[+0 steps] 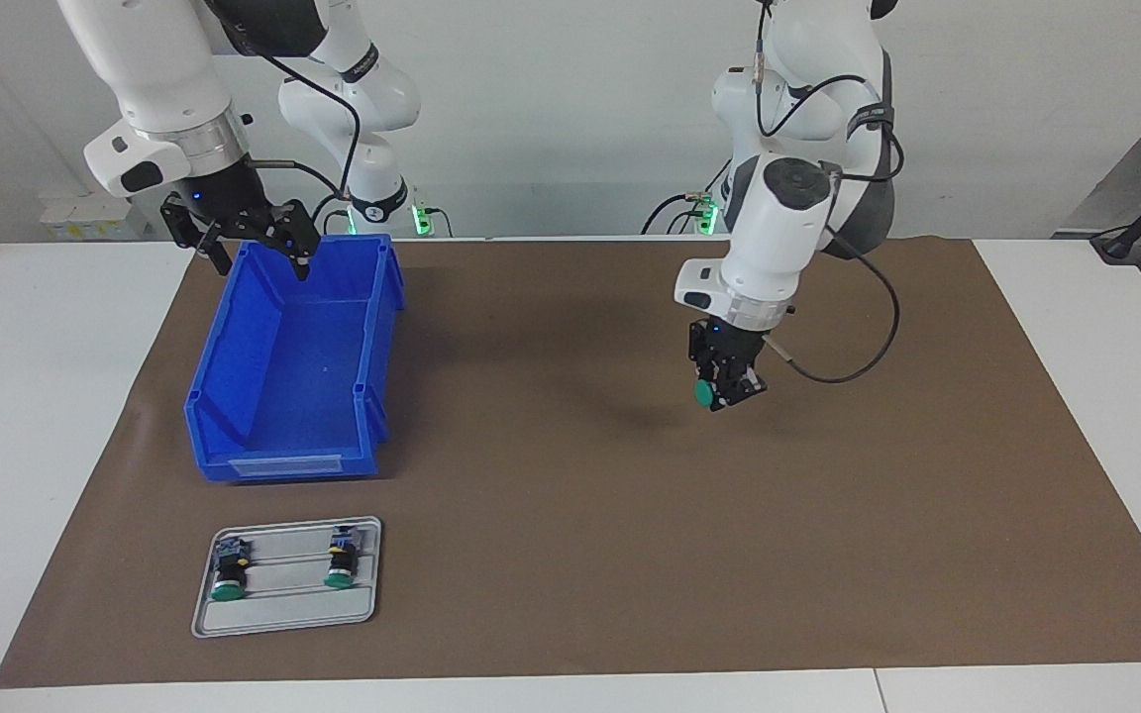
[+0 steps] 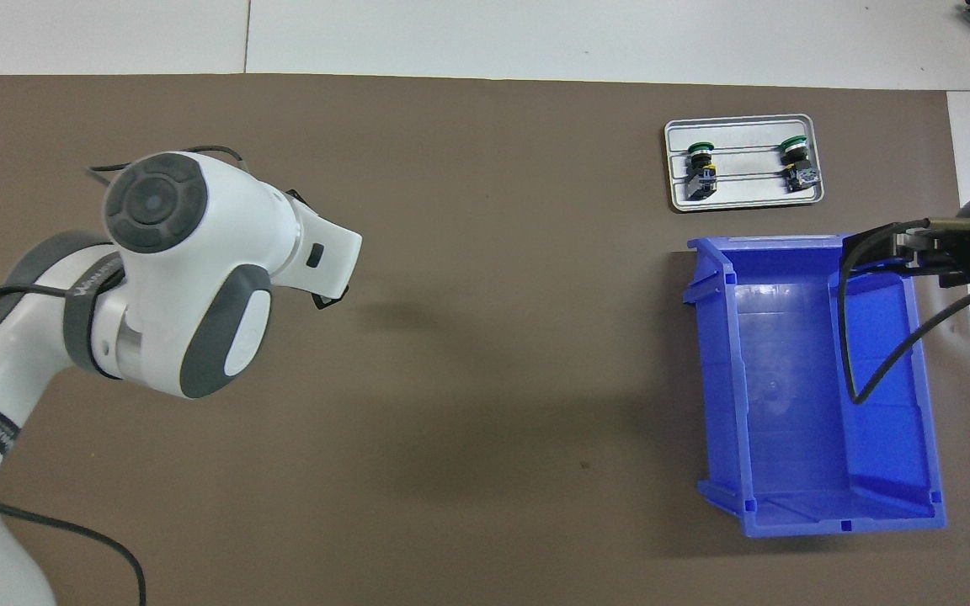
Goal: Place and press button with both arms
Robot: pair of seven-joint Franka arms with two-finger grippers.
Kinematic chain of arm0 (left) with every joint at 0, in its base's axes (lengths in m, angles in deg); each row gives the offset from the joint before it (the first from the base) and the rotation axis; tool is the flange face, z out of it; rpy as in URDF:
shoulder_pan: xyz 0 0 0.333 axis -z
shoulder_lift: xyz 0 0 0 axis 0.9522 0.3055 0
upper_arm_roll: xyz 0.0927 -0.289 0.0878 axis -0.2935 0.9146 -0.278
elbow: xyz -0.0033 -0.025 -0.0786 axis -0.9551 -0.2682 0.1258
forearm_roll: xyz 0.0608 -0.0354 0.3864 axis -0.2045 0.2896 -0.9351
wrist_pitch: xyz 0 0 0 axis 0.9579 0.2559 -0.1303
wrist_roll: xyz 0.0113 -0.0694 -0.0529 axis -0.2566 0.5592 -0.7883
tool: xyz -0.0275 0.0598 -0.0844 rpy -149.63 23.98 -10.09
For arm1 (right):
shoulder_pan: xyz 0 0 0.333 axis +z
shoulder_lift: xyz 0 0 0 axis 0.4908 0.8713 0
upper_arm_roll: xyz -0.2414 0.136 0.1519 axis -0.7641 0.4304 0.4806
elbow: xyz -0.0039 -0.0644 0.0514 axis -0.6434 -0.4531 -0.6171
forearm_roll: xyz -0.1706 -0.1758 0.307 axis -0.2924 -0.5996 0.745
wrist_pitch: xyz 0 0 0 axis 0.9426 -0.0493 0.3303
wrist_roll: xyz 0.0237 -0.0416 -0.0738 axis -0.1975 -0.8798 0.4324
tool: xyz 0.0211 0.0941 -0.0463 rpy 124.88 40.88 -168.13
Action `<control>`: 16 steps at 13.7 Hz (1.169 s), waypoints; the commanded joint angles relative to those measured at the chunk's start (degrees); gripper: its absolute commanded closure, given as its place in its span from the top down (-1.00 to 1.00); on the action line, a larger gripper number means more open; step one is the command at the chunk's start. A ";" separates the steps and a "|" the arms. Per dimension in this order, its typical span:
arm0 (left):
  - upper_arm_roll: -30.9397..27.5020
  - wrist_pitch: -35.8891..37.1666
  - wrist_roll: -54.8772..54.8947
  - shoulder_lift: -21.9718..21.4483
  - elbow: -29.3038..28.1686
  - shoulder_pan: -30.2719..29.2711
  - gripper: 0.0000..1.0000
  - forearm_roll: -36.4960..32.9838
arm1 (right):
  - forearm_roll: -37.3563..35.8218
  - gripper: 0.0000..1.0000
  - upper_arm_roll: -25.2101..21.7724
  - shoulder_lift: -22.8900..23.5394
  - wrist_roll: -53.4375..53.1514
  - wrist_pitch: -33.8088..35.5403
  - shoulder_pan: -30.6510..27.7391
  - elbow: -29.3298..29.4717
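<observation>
White walls are standing at the top of the facing view, and a matte brown mat point(image 1: 580, 515) is covering most of the pale table point(image 1: 46, 416) beneath me.

My left gripper point(image 1: 726, 388) is hanging in the air over bare mat in the right half of the facing view, with its fingers closing narrowly on the button point(image 1: 705, 394). Only the round green cap is showing, low beside my black fingers; its stubby body is hiding between them. In the overhead view my own glossy white wrist is covering the button and most of this gripper.

My right gripper point(image 1: 252, 238) is hovering with its jaws spread wide and holding nothing, over the rim of the blue bin point(image 1: 234, 376) at the upper left of the facing view. In the overhead view it is showing only partly at the right edge, where the frame is cutting off my arm, and a black cable is looping over the bin's inside.

That bin is a smooth, hard plastic box with sloping walls and a low lip at its open end, and it is lying empty.

Below it in the facing view, a flat grey metal tray point(image 1: 285, 614) with rounded corners and raised ribs is carrying two more buttons point(image 1: 228, 571) point(image 1: 341, 560), lying on their sides with green caps pointing toward the bottom edge. Their small markings are too fine to make out.
</observation>
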 commanded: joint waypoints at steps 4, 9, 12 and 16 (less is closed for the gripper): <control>0.32 9.58 18.26 -2.75 0.40 -12.90 -0.79 18.11 | -0.08 1.00 -0.14 -0.79 0.90 0.07 0.16 -0.83; 0.32 9.77 28.90 -6.61 -6.78 -20.72 -0.80 30.40 | -0.08 1.00 -0.23 -0.79 0.90 0.07 0.08 -0.92; 0.23 6.27 36.99 -10.56 -15.74 -23.54 -0.91 35.61 | -0.08 1.00 -0.23 -0.79 0.90 0.07 0.16 -0.92; 0.32 -1.12 44.73 -15.23 -26.83 -23.82 -0.92 49.74 | -0.08 1.00 -0.23 -0.79 0.90 0.07 0.08 -0.83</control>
